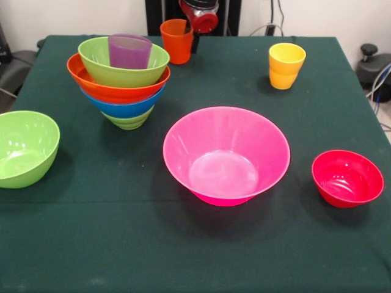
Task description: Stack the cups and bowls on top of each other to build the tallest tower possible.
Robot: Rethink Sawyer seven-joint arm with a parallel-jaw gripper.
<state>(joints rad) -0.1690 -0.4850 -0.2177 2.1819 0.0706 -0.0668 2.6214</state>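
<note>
Three cups and seven bowls, all glossy plastic, on a dark green cloth.

The tower (122,82) nests four round bowls, a purple cup (129,51) on top; pink bowl (226,155), red bowl (347,178), green bowl (25,148), orange cup (177,40), yellow cup (286,65) stand apart. The gripper (200,15) hangs above the orange cup; I cannot tell its grip.

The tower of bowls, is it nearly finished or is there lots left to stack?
Partly built. The tower already nests a lime green bowl, a blue one, an orange one and another lime green one, with the purple cup in the top. The gripper shows by the orange cup; I cannot tell if anything is in hand. Left loose: the pink bowl, red bowl, a lime green bowl, the orange cup and yellow cup.
</note>
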